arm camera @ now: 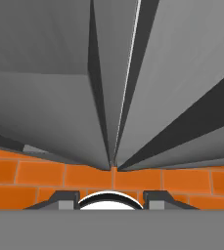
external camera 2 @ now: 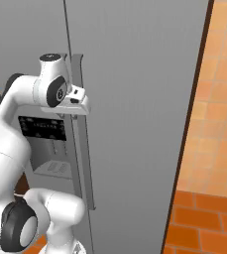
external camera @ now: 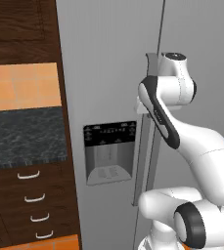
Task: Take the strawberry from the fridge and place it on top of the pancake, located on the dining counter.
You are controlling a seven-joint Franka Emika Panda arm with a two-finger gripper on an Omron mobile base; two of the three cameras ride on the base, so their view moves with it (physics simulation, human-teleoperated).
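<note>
1. Nearest, the white arm (external camera: 201,151) rose from the base and bent toward the fridge front.
2. Hand (external camera 2: 78,101): pressed against the pair of long vertical handles (external camera: 144,161) at the seam between the doors. Its fingertips (arm camera: 67,200) pointed down along the handles toward the orange brick floor (external camera 2: 204,223). I could not tell whether the jaws were clamped on a handle or merely beside it.
3. Fridge (external camera: 108,58): tall, light grey, both doors closed; black dispenser panel (external camera: 109,134) on the left door.
4. Strawberry: judged to be inside, behind the shut doors, so a door had to be pulled open first.
   - Handling, judged: very light, soft and easily bruised, with a rounded, somewhat slick skin that could roll or squirt out of a hard pinch.
   - Hold, judged: across its widest part, jaws closing gently and only until it stopped slipping.
5. Farther left: dark stone counter (external camera: 25,136) over dark wood drawers (external camera: 30,195).
6. Dining counter and pancake: elsewhere in the kitchen, calling for a drive after the pick.
</note>
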